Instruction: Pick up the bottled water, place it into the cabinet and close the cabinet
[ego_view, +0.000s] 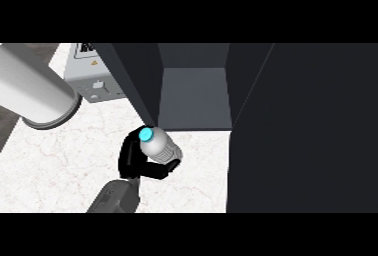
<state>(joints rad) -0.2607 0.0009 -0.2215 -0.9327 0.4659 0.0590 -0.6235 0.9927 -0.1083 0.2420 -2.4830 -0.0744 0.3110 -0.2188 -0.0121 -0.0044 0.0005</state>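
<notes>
- Near the middle of the frame, our black hand (140, 162) curls round the small silver water bottle with the bright blue cap (157, 145).
- We cannot tell for sure which hand it is. It comes up from the bottom edge, left of the middle.
- We see the bottle nearly end on, cap toward us.
- Just above it is the open dark grey cabinet (193, 95).
- We think the bottle must go up and in next.
- We see no other hand.

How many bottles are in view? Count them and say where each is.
1. The water bottle is held in the hand just before the open cabinet; others may be hidden.
</notes>
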